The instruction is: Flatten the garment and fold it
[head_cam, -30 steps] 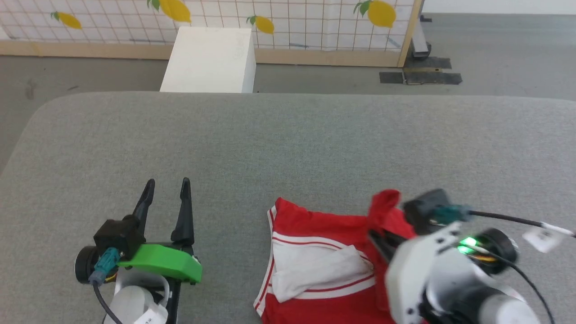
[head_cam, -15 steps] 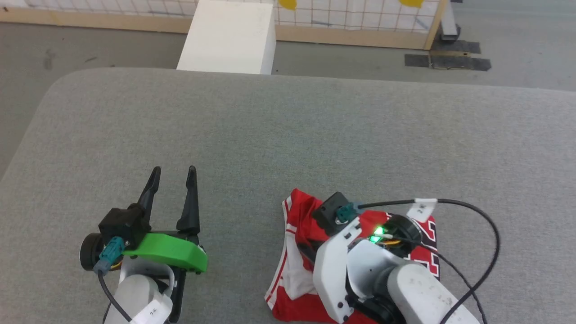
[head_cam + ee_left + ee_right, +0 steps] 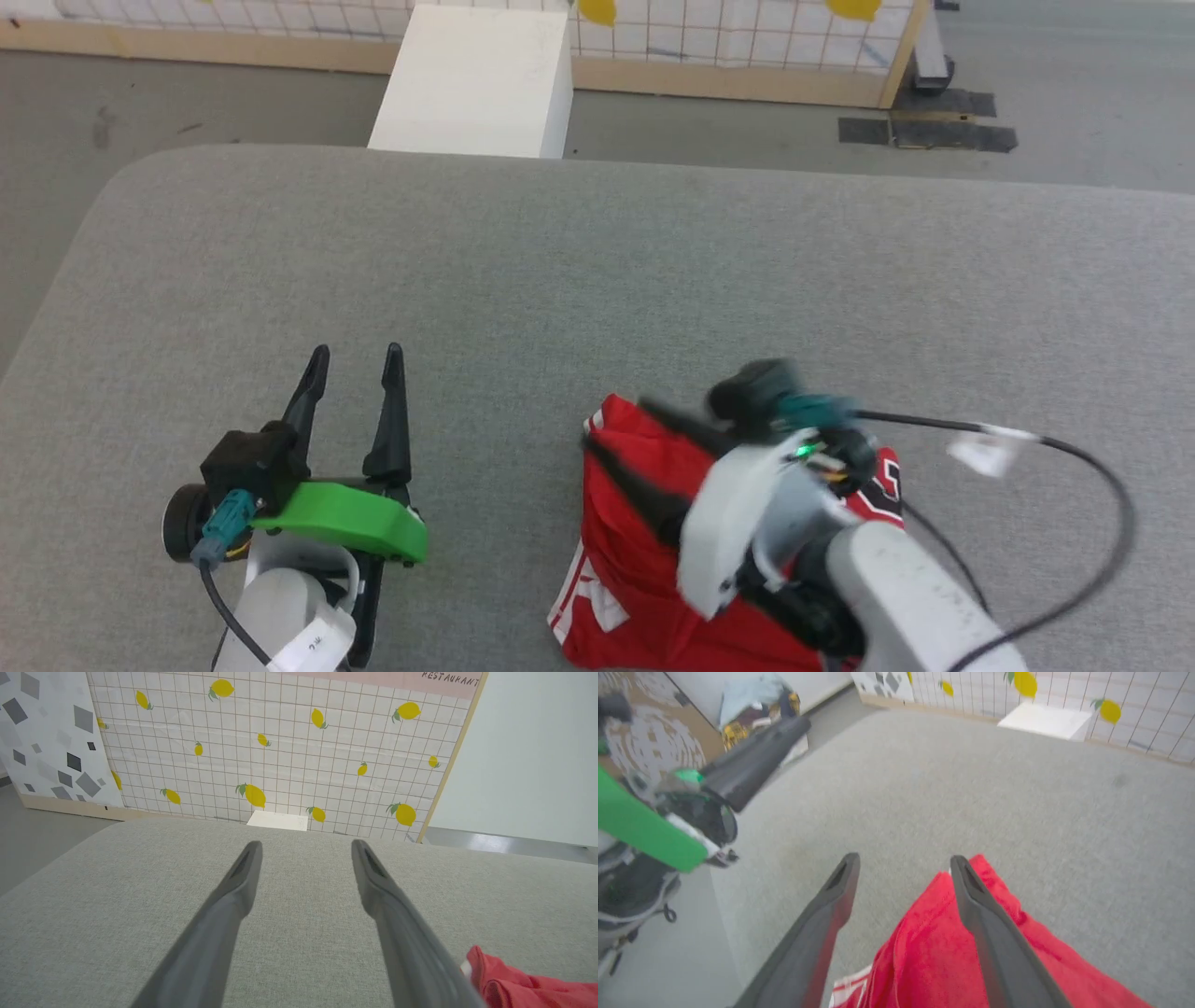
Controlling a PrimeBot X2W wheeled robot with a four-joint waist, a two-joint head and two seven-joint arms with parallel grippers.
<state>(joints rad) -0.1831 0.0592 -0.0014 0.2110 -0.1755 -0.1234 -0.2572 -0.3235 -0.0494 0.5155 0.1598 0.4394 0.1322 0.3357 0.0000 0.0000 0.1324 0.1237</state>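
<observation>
Garment [image 3: 627, 569] on table [image 3: 560, 280], apparently under right gripper [image 3: 616, 425].

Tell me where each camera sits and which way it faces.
Head view: on the head, looking down at the grey table; left gripper and right gripper show.
Left wrist view: along that arm's open jaws, across the table to the lemon wall.
Right wrist view: along its open jaws, down over the garment.
All three share the garment and white box.

Wide grey table [image 3: 560, 280] stretches free ahead; the bunched garment [image 3: 627, 571] obstructs its near right side
</observation>
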